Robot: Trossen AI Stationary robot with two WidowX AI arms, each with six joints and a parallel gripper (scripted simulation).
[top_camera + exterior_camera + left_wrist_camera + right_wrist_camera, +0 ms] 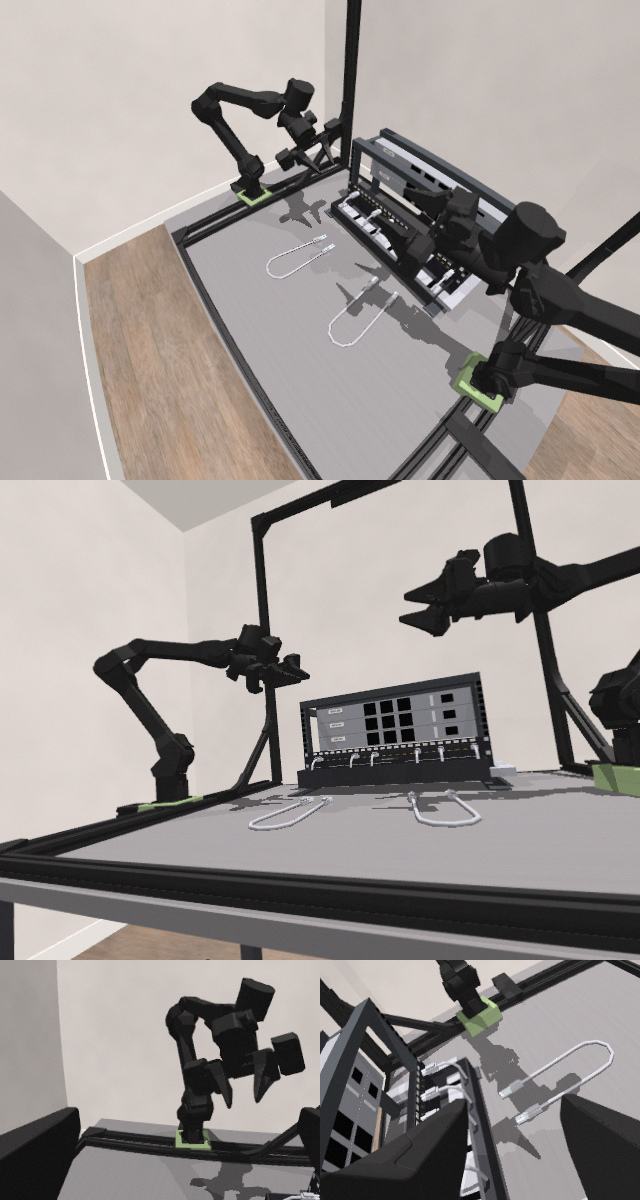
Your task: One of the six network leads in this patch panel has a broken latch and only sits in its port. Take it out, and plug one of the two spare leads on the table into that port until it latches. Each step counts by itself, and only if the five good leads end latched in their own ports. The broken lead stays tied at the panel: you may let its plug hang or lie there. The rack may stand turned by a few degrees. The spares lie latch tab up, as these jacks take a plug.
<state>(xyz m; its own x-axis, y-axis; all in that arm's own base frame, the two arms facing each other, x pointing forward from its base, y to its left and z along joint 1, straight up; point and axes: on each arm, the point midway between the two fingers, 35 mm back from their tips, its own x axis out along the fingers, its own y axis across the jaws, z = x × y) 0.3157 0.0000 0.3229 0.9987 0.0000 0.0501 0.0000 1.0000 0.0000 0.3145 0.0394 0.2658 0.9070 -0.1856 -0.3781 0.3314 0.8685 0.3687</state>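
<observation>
White spare lead, U-shaped (280,277) (263,828), lies on the table in front of the right arm, toward the left edge as the exterior view looks from the front. The black right gripper (326,167) (305,671) (242,1103) (514,1107) is up in the air near that edge, its fingers partly apart with nothing between them. Out from it, toward the front edge, this lead has its two plugs facing the rack and its loop slanting away; I judge the right arm is nearer, and the gripper would have to come down and line up with the plug's long axis. Farther out, the second white spare lead (347,345) (448,823) (595,1041) lies toward the opposite edge, plugs also rackward, better suited to the left arm. The black left gripper (395,208) (402,607) (193,1119) hangs high, wide open and empty. Beyond the leads, toward the back edge, six white leads run into the black patch panel (382,209) (392,754). I can't tell which latch is broken, so finding that port should come first.
</observation>
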